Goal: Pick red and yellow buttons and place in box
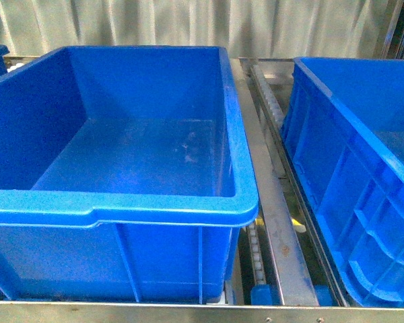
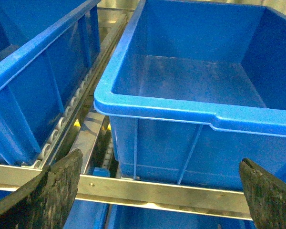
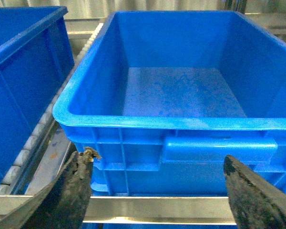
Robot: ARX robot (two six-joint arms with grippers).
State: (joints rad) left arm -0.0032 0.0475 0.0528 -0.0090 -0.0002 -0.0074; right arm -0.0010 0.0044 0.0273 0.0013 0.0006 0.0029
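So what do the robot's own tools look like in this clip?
Only the wrist views show them. The left tool and right tool each have two broad, dark, nearly black fingers with rough, worn, crumbly-looking edges. No cables or markings are visible. The front view shows neither arm.

Large bin (image 1: 121, 202) at centre frame showing bright blue with pale scuffing on its floor, second bin (image 1: 363, 202) at right showing matching blue, rails (image 1: 276, 222) between them showing dull silver-grey, backdrop curtain (image 1: 188, 23) at top showing pale grey-green.

The blue plastic box (image 1: 121, 202) stands upright and square-on right ahead, open at the top, with a thick rolled rim, ribbed walls and a scuffed, bare floor showing inside.
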